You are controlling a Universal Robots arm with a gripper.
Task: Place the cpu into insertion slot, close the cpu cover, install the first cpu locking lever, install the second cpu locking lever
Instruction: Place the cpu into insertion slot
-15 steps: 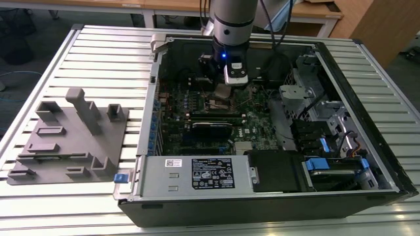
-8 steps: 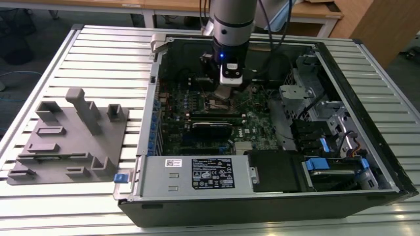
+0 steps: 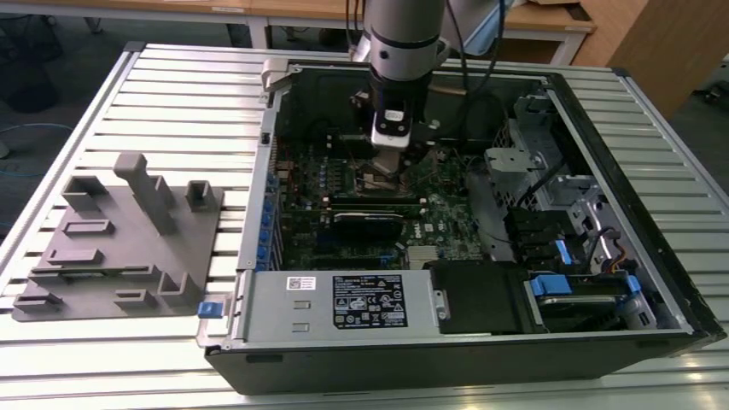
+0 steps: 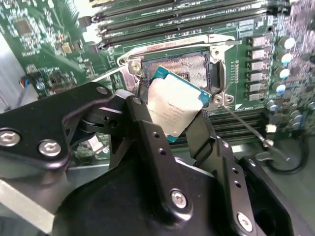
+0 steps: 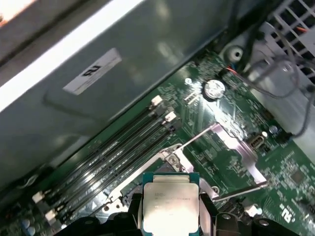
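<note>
At the exterior view's left a grey fixture [image 3: 114, 248] lies on the tabletop [image 3: 171, 85]. The open case [image 3: 456, 376] takes the middle and right. The arm [image 3: 405, 43] reaches down into the case's upper middle, with the gripper [image 3: 387, 162] low over the board [image 3: 299, 213].

In the second wrist view the fingers [image 4: 145, 128] are drawn in narrow, clamping the cpu [image 4: 174, 105] by two opposite edges. The chip is tilted, its silver top toward the camera and one corner leading. The slot [image 4: 189, 64] lies just beyond that corner, ahead of the fingers, with its pin field bare. A thin lever [image 4: 246, 125] stands free beside the slot. In the first wrist view a silver plate, which I take for the cover [image 5: 235, 146], is swung away to the slot's side.

The chip's own body hides the gap beneath it, so I cannot tell whether the leading corner touches the slot's rim. The fingertips are tucked behind the chip's edges.
</note>
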